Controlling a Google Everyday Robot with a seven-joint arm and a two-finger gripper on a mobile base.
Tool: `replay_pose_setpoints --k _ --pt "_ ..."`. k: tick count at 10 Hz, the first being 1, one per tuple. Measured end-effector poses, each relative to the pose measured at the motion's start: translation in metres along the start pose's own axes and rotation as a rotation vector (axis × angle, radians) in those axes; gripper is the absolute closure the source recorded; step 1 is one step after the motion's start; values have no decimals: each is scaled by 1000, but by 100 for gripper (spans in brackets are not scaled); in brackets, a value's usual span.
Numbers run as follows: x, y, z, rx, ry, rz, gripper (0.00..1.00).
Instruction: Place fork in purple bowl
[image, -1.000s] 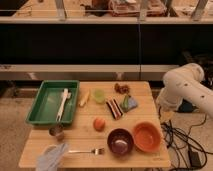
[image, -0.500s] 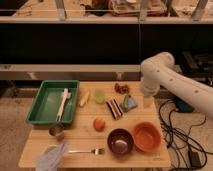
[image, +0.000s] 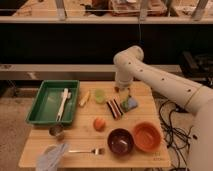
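At the near edge of the wooden table (image: 80, 136), the fork (image: 88, 150) lies flat just left of the purple bowl (image: 120, 132). Its long axis runs left-right. The tines point toward the bowl and stop just short of its wall; the handle end reaches away to the left, up to a crumpled pale blue cloth (image: 52, 157). The bowl looks empty, so the fork has yet to be picked up.

Touching or nearly touching the purple bowl on its right is an orange bowl (image: 146, 125). Just behind the purple bowl and to its left sits a small orange fruit (image: 99, 123), and farther left a small metal cup (image: 56, 131). Well behind and to the left of the bowl is a green tray (image: 46, 118) holding a white plastic utensil (image: 63, 101).

The gripper (image: 122, 90) hangs at the far side of the table, almost straight behind the purple bowl and well apart from it. Whether it is spread or closed cannot be told. From the gripper the fork lies toward the near edge and a little left. My judgement is that the arm must cross the whole table and grip across the thin handle.
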Motion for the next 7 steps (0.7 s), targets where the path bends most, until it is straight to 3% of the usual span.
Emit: replay_pose_setpoints --k 1,3,4,7 --pt "-36 7 2 -15 -31 -16 35" --pt "-73 23 3 -34 -61 -33 35" --pt "-84 30 4 -42 -68 -39 35" --pt "-85 30 4 -44 -75 -34 35"
